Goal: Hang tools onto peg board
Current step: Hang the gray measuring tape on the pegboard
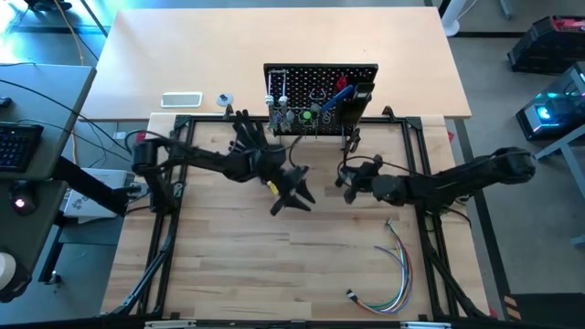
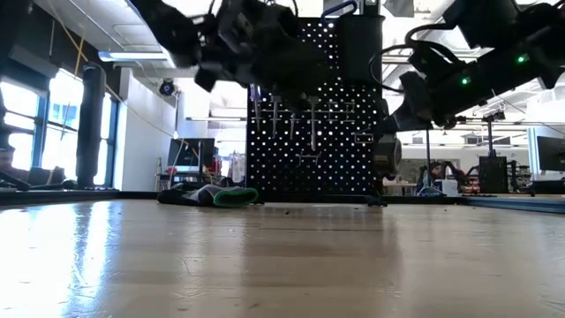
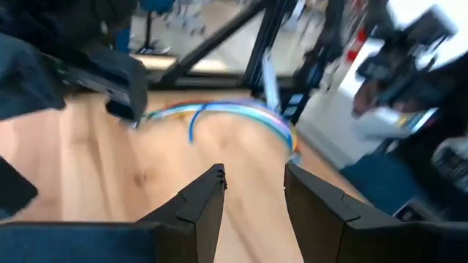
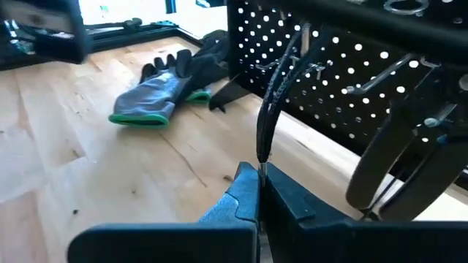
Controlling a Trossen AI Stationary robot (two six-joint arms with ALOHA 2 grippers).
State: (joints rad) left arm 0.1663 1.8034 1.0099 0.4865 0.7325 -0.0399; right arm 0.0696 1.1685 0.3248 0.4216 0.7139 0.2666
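Right wrist view has the best look at it: the right tool (image 4: 259,191) is clenched on a thin dark tool (image 4: 272,102), maybe the hex key, can't say for sure. It's pinched at its lower end, long axis roughly upright, tip pointing up and leaning slightly toward the board (image 4: 351,66) just beyond it. The board stands at the far edge of the bench (image 1: 274,265), hooks already loaded with tools (image 2: 291,115).

My take on the step: ease it up to a free hook, keep it vertical, and don't let go until the hook carries it. It's skinny, so it could swivel in the pinch.

Left tool (image 1: 294,192) hovers mid-bench just in front of the board, fingers (image 3: 201,201) parted, nothing between them. Glove (image 4: 164,91) lies by the board's foot, wires (image 1: 398,270) well apart.
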